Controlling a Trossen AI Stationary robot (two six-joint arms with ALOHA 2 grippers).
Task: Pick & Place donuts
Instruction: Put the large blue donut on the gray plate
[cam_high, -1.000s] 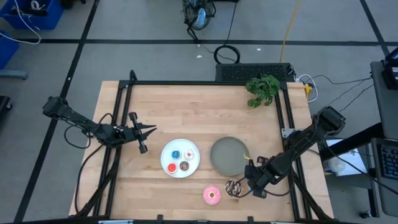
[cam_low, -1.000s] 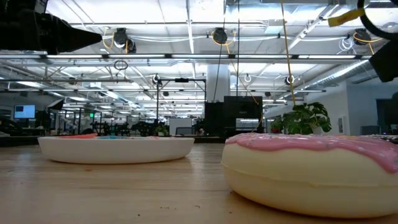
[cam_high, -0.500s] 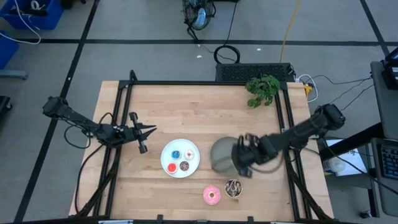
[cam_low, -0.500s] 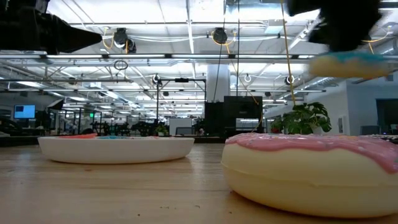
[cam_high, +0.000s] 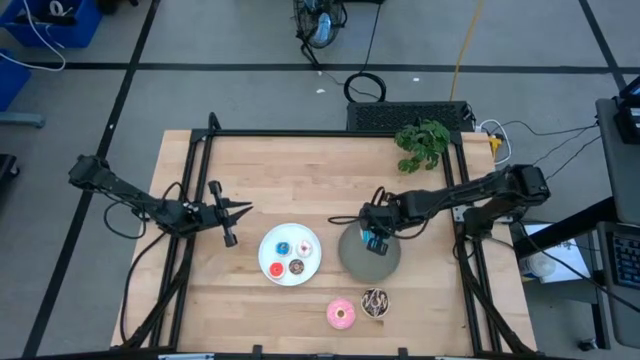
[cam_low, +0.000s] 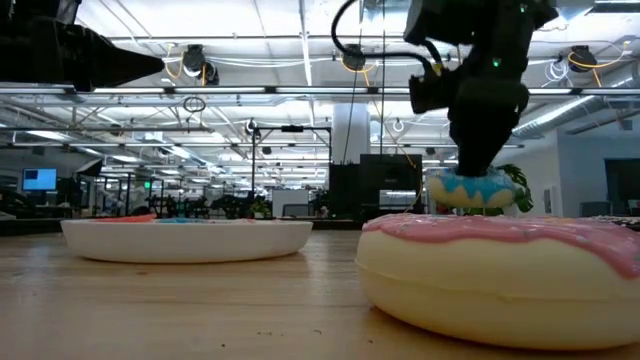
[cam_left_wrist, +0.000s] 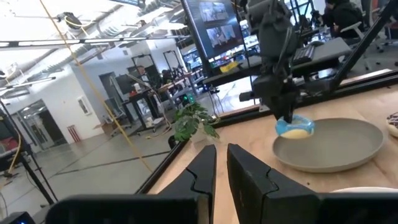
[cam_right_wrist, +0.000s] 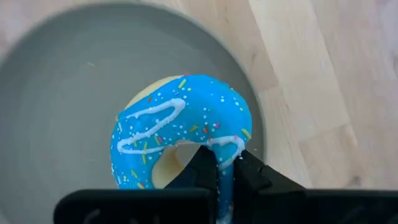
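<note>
Bright blue donut (cam_right_wrist: 180, 130) gripped by right pincer (cam_right_wrist: 225, 163) above grey plate (cam_high: 352, 262); left pincer (cam_left_wrist: 221, 163) nearly closed, idle.

Bright blue donut (cam_right_wrist: 180, 134) at frame centre in the right wrist view — white icing squiggle, multicoloured sprinkles, pale yellow underside — over a grey plate (cam_right_wrist: 56, 124). In the high view, lower middle: pink donut (cam_high: 341, 315), dark chocolate sprinkled donut (cam_high: 375, 301), white plate (cam_high: 272, 262) with tiny blue, red, brown and white-pink rings
</note>
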